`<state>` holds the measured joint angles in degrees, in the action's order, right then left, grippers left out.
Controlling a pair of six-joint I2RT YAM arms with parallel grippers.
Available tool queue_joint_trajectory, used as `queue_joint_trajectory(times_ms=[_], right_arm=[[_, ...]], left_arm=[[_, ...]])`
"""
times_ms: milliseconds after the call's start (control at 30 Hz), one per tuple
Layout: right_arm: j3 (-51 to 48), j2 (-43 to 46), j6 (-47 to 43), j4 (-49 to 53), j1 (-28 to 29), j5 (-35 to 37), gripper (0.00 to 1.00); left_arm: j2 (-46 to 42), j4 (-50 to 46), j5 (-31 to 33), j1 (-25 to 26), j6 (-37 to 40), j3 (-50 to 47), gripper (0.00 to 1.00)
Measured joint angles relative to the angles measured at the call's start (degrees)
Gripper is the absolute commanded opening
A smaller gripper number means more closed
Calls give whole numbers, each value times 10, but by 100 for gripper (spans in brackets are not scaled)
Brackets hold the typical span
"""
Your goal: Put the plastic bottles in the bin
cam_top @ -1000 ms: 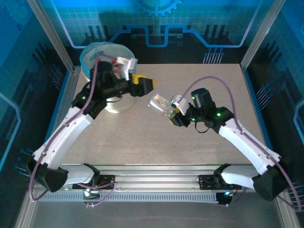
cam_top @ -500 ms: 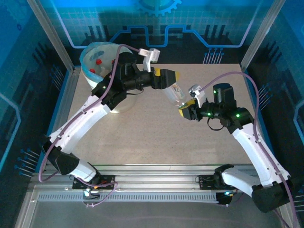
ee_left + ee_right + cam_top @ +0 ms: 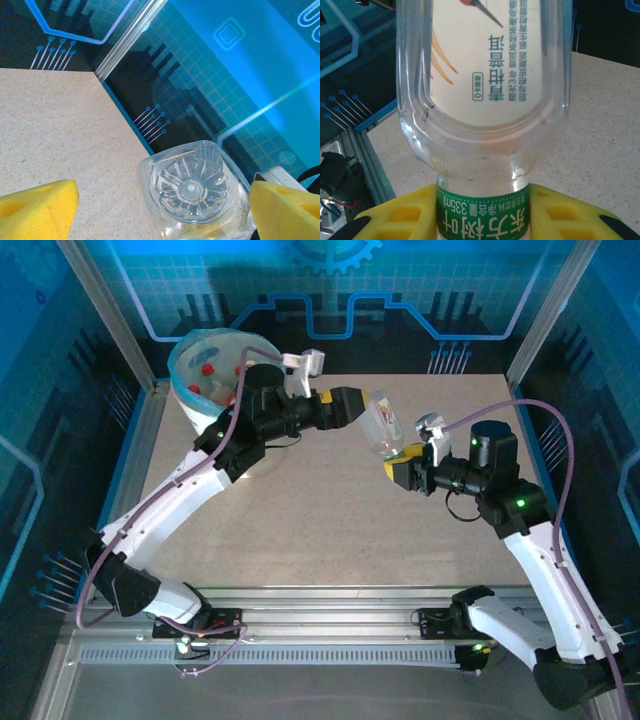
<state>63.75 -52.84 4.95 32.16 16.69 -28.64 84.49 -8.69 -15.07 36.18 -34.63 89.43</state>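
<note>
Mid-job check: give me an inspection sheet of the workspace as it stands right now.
Surface: speckled beige tabletop.
Job's things: clear bottle with a green neck label, held off the table between the arms; bin at far left, bottles with red caps inside.
Clutter: nothing seen.
Grippers: right gripper jaws shut on the bottle's neck; left gripper jaws open either side of its base.
Cables: purple cables loop along both arms.
Surroundings: blue printed walls, aluminium frame.

Bottle point(image 3: 482, 100) cap beyond lower frame edge
</note>
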Motion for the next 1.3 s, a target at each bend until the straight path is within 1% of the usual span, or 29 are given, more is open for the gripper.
queue_joint_trajectory(times_ms=[100,200,333,567,700,733,900,1000,1167,1267,1300], right_arm=[[0,-1,9,-1,0,11,24],[0,-1,14,-3,0,26,24],[0,0,12,-7,1,38,24],[10,-14,-5,-9,2,44,25],[10,-22,-7,-18,3,44,25],[10,-25,-6,-23,5,45,25],[10,-37,-4,-47,10,46,25],[10,-37,0,-50,13,49,25],[9,-34,2,-53,22,57,26],[9,-33,2,-57,28,63,29],[9,-33,2,-58,31,67,31]], left_arm=[[28,0,-19,0,0,31,81],[47,3,-34,0,0,50,80],[54,12,-44,0,-3,56,87],[55,22,-57,0,2,56,95],[55,26,-61,0,15,56,98],[55,27,-69,0,18,56,99],[55,27,-103,10,22,56,99],[55,35,-112,8,22,48,95],[55,30,-118,5,28,40,74],[55,28,-118,-1,22,40,69],[55,28,-118,-4,18,40,65]])
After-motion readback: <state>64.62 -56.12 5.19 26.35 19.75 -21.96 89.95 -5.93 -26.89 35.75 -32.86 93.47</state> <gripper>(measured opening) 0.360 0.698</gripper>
